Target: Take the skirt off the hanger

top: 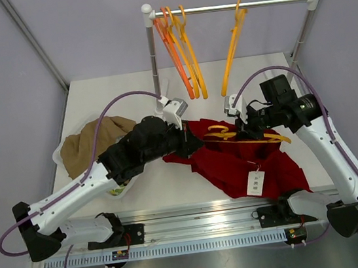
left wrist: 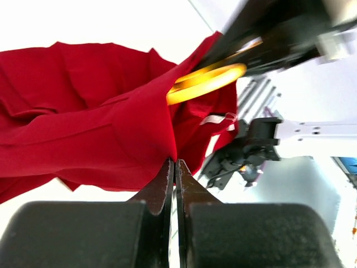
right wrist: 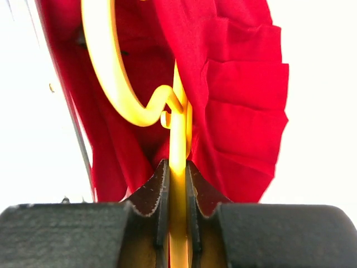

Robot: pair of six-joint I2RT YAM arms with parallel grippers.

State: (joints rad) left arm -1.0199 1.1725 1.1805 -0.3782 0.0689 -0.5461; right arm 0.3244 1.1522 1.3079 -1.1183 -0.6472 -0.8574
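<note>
Right gripper (right wrist: pixel 177 167): clamped tight on bar of yellow hanger (right wrist: pixel 177 142) (plain from the wrist, hidden overhead). Left gripper (left wrist: pixel 175 165): pinching edge of red skirt (left wrist: pixel 83 111).

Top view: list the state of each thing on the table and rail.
skirt, held up over the table, not yet off the hanger
hanger, held up in the right gripper
left gripper, shut on the skirt
right gripper, shut on the hanger
spare hangers, hung on the rail
brown cloth, bunched up
</note>
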